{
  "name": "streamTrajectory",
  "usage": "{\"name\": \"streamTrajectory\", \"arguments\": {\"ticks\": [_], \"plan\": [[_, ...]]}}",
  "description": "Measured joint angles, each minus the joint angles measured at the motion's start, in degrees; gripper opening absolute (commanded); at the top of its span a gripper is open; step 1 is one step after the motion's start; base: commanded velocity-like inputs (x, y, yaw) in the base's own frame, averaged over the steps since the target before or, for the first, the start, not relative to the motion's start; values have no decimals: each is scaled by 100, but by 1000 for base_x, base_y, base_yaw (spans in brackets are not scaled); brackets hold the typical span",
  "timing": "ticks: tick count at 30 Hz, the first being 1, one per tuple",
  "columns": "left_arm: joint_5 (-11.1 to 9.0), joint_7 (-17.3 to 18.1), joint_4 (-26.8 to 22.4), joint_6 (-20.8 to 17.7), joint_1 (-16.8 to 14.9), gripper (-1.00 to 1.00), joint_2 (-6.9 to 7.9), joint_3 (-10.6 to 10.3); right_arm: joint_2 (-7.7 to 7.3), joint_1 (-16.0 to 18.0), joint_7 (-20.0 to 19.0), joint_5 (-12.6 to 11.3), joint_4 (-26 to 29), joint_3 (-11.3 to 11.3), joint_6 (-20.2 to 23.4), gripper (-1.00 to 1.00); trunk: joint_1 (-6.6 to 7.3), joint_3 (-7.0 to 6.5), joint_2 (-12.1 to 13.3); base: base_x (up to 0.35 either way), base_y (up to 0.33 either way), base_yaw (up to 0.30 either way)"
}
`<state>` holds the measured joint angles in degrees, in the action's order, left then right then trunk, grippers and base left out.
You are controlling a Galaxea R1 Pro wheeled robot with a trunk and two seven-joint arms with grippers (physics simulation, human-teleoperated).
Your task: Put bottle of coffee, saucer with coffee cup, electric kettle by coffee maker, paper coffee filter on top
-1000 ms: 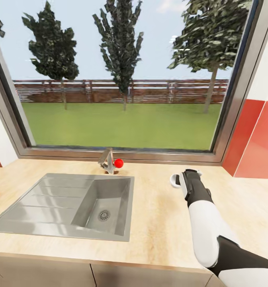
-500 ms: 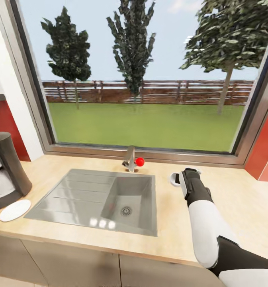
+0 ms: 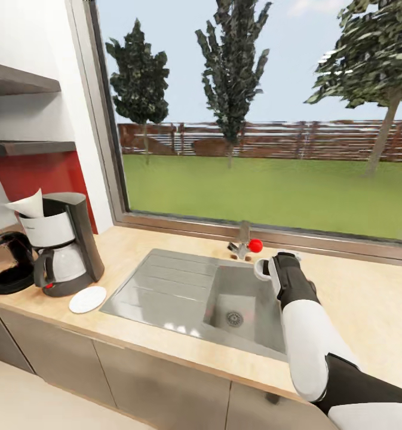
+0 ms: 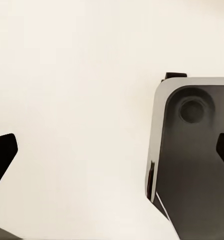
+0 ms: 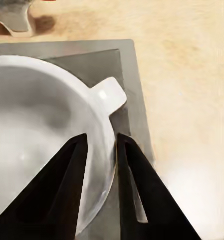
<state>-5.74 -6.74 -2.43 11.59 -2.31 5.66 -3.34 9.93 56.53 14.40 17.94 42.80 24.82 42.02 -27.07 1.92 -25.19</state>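
White sleeve, dark wrist: the right arm reaches forward over the steel sink [image 3: 165, 286], its right tool [image 3: 271, 270] pinching the rim of the white coffee cup [image 5: 42, 150], one finger inside the bowl and one outside. The cup's handle [image 5: 109, 95] points away from the fingers, toward the tabletop [image 3: 368, 310]. At far left stand the coffee maker [image 3: 66, 245], topped by a paper coffee filter [image 3: 28, 205], and the saucer [image 3: 87, 299]. The left tool's [image 4: 112, 150] fingertips stand wide apart. No legible writing.
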Motion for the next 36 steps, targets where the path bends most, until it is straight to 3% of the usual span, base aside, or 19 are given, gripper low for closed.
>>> {"name": "streamTrajectory", "arguments": {"ticks": [20,36], "plan": [[0,0,0,9,0,100,-13,3,0,0,0,0,0,0,0,-100,0,-1,0,0,301,278],[-6,1,-6,8,0,100,-13,3,1,0,-1,2,0,1,0,-100,0,-1,0,0,218,278]]}}
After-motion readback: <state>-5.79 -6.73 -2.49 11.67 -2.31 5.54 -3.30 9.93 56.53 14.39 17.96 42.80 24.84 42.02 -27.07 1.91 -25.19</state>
